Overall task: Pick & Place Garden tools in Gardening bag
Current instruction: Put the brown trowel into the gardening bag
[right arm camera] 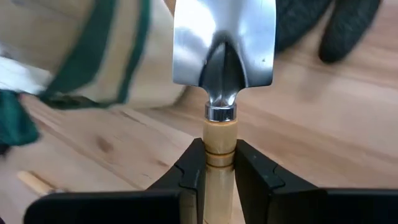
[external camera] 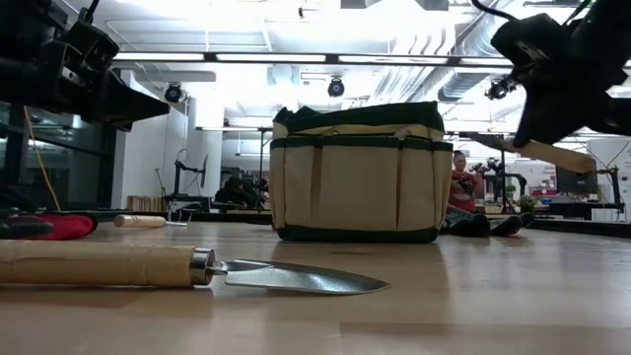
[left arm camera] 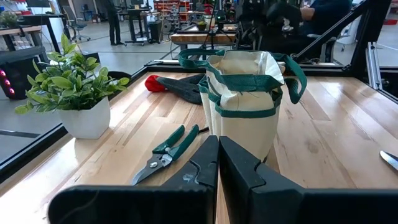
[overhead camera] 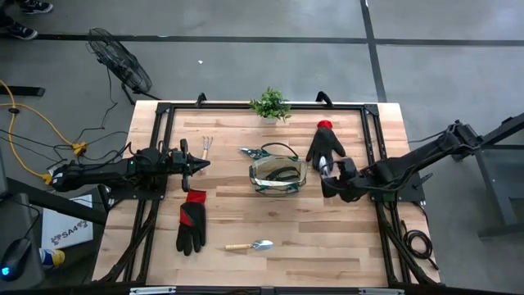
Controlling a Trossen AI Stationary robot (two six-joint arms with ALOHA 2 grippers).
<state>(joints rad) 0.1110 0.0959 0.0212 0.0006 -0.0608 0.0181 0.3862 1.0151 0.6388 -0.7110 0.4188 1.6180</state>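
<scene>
Right of the bag (overhead camera: 277,174), near table (overhead camera: 344,246) centre: right gripper (right arm camera: 220,163), fingers clamped on the wooden handle of a trowel (right arm camera: 224,46), blade pointing ahead toward the bag's side, held clear of the wood. Just behind it, flat on the table, a black glove (overhead camera: 325,146) with red cuff. Bag upright at centre, mouth open, handles draped over the rim.

Left of the bag: left gripper (left arm camera: 218,163), fingers together and empty, aimed level at the bag. Still on the table: shears (left arm camera: 165,154) beside the bag, small rake (overhead camera: 207,146), second glove (overhead camera: 191,221), second trowel (overhead camera: 250,245) at the front edge. Potted plant (overhead camera: 270,103) at the far edge, not part of the job.

Step in hand, judged: carrying the trowel to the bag. Best done by lifting above the rim first, centring over the mouth, tilting blade downward, then opening only once the blade is inside; likely snag points: loop handles and soft rim, which could fold inward.

Writing: none legible on bag or tools; a white sheet on the floor left of the table bears print too small to read reliably.
</scene>
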